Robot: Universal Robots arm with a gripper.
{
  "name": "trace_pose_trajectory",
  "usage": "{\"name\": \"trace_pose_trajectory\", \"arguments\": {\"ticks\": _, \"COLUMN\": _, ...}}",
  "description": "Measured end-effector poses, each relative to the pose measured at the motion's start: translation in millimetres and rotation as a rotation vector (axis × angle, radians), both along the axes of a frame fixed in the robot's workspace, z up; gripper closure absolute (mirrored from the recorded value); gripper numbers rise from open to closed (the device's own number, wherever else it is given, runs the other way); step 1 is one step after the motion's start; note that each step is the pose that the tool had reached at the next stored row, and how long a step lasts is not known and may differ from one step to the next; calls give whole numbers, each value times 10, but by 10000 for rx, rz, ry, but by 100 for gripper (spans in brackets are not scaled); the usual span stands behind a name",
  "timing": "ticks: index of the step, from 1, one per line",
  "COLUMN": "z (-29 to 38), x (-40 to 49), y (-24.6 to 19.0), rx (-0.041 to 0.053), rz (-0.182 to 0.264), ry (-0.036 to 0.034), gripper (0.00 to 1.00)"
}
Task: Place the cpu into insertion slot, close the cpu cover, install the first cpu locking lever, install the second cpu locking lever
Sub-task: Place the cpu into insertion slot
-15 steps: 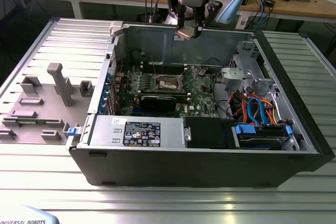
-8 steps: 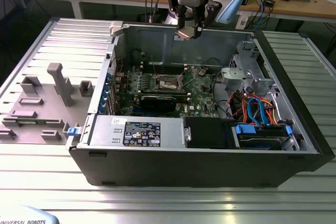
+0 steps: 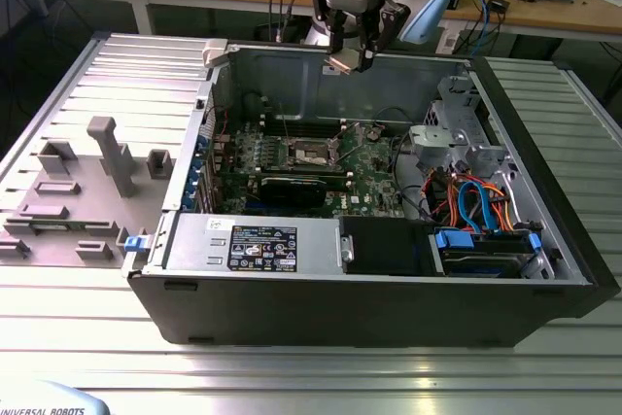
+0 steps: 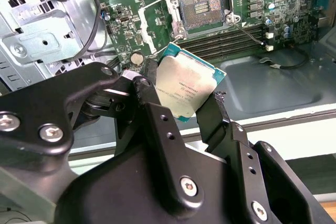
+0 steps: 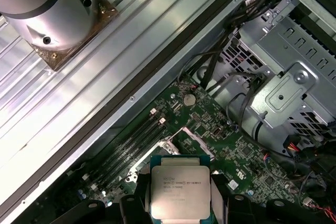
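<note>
Exterior view first: the end effector (image 3: 355,51) hangs above the far wall of the open case (image 3: 292,308), which lies on the surface (image 3: 311,376). It carries the cpu (image 3: 345,62) clear of everything. The slot (image 3: 313,153) sits on the motherboard (image 3: 369,167), well apart from the chip and at about 6 o'clock from it.

In the second wrist view the end effector (image 4: 184,92) is closed to the chip's width, its two black fingers (image 4: 210,119) pinching opposite edges of the cpu (image 4: 186,90). The silver lid faces the camera and the chip looks tilted in that picture. The slot (image 4: 202,6) lies uncovered beyond it, its dark centre exposed inside the metal rim. In the first wrist view the cpu (image 5: 178,190) is pinched the same way, flat side up, with the board beneath.

We judge the chip light and stiff — a thin hard square that will not flex. Its lid is smooth metal and its edges are narrow, so a slack pinch could let it slide or twist. The edges are the right place to hold it, as here. The underside contacts and the slot's pins are the fragile parts — a skewed or forced seating could damage them.
</note>
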State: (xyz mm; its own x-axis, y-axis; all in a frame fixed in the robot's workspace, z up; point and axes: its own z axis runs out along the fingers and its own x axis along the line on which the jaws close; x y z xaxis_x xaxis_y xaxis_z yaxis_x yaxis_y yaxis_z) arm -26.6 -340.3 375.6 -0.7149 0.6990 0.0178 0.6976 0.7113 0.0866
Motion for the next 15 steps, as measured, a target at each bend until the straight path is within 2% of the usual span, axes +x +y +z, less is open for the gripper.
{"name": "trace_pose_trajectory", "arguments": {"ticks": 12, "z": 0, "x": 0, "y": 0, "rx": 0, "rz": -13, "ry": 0, "gripper": 46}}
{"name": "trace_pose_trajectory", "arguments": {"ticks": 14, "z": -3, "x": 0, "y": 0, "rx": 1, "rz": -213, "ry": -1, "gripper": 46}}
{"name": "trace_pose_trajectory", "arguments": {"ticks": 15, "z": -8, "x": 0, "y": 0, "rx": 1, "rz": -552, "ry": -1, "gripper": 46}}
